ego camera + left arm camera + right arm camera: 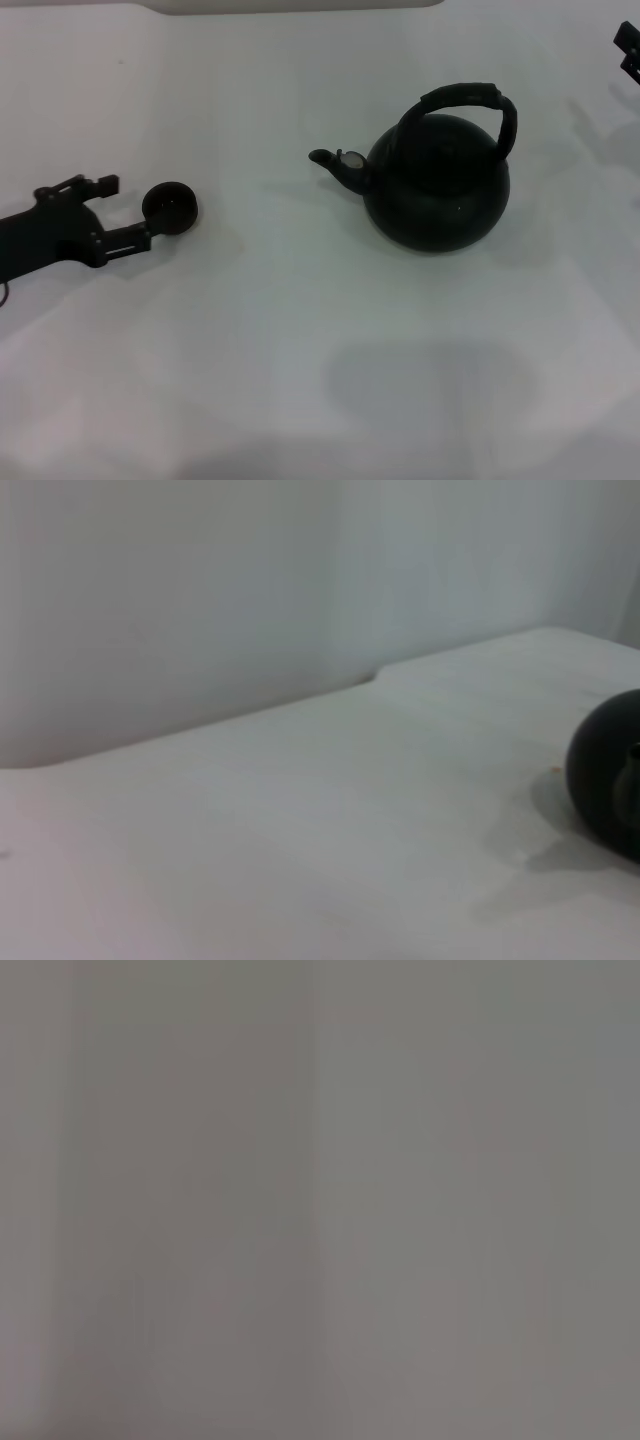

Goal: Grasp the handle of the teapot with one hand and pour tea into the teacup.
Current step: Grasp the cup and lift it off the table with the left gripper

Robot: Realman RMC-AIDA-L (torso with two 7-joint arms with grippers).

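The teapot (436,190) stands upright right of the table's middle, its spout (335,165) pointing left and its arched handle (470,105) free, with nothing gripping it. The tiny black teacup (170,208) sits at the left. My left gripper (132,210) lies low on the table just left of the cup, open, its fingertips reaching the cup's side with the near finger (130,240) close against it. Only a bit of my right gripper (628,48) shows at the far right edge, away from the teapot. In the left wrist view a round black body (605,775) shows at the edge; I cannot tell which object it is.
The white table (300,350) runs wide around both objects. A notch in the table's far edge (372,677) meets a pale wall behind. The right wrist view shows only a plain grey surface.
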